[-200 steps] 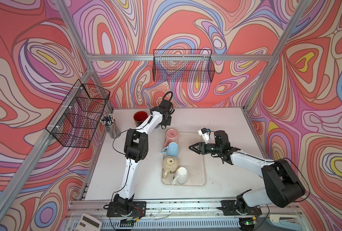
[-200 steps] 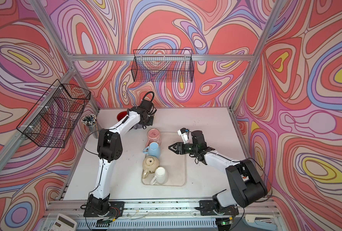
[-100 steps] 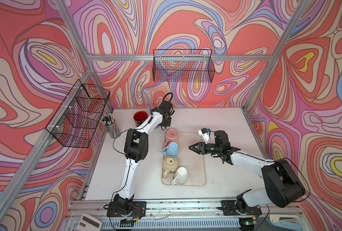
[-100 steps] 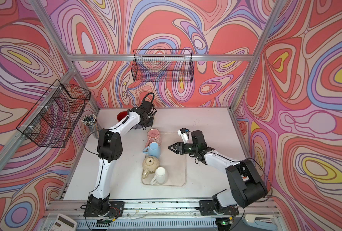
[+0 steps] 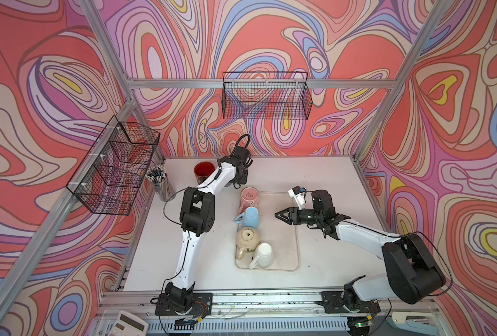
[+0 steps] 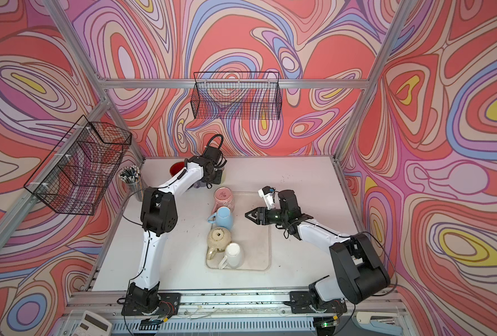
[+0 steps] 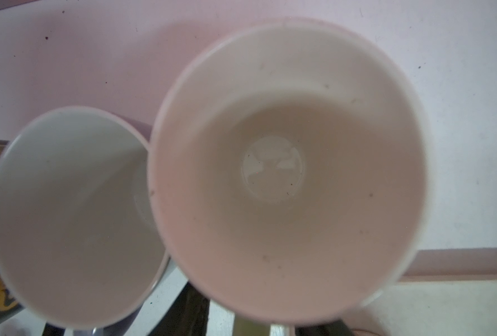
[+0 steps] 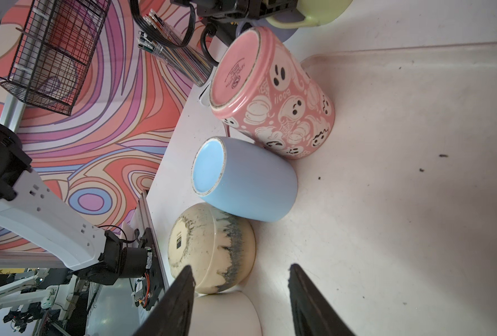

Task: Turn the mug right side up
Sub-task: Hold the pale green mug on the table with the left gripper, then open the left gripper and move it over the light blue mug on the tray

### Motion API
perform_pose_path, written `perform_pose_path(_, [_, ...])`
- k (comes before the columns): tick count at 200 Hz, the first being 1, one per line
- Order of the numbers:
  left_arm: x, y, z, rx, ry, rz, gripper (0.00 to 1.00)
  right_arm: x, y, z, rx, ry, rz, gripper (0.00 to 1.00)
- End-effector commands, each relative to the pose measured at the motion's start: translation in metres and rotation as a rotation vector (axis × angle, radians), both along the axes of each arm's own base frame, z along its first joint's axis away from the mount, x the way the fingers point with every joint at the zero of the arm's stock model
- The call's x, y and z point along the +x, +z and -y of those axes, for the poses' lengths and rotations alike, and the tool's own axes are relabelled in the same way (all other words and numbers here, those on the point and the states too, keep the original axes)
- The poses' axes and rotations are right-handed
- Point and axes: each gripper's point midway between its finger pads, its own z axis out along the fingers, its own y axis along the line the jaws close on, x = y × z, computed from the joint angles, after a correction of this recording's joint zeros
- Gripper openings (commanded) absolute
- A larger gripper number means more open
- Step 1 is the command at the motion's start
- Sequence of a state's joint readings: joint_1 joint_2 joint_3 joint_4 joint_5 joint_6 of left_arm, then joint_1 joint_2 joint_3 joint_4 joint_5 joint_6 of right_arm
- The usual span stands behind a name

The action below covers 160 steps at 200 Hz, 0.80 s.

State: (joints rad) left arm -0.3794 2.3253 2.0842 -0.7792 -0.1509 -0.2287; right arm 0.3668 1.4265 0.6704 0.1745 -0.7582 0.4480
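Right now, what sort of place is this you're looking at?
Probably a robot test cell, not a real kitchen: an aluminium frame holds swirl-printed wall panels, and the left arm and right arm are mounted on a front rail.

Evenly bright, soft shadows; top views bow at edges; the left wrist view's mug [image 7: 288, 171] is blurred.

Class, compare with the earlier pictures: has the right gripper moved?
No. The right gripper stays put, pointing at the blue mug from above the tray.
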Motion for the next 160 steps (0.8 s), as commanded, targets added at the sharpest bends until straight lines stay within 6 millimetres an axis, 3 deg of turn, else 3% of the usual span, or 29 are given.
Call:
perform_pose_path(1, [-0.005, 0.037, -0.006, -0.019, 0.011, 0.059, 0.53, 0.001, 0.014, 0.001, 0.001, 0.004, 0.048, 0.54])
perform_pose_path(44, [-0.023, 0.081, -0.003, -0.103, 0.002, 0.115, 0.6, -0.002, 0.026, 0.004, -0.015, 0.0, 0.066, 0.56])
perform_pose_path(76, [-0.053, 0.104, -0.003, -0.159, -0.016, 0.119, 0.6, -0.001, 0.034, 0.007, -0.029, -0.018, 0.069, 0.57])
perform_pose_path(115, [-0.102, 0.109, -0.019, -0.187, -0.011, 0.102, 0.57, -0.004, 0.045, 0.011, -0.025, -0.04, 0.074, 0.57])
perform_pose_path(160, [-0.163, 0.098, -0.025, -0.236, -0.031, 0.049, 0.37, -0.014, 0.046, 0.016, -0.045, -0.05, 0.062, 0.57])
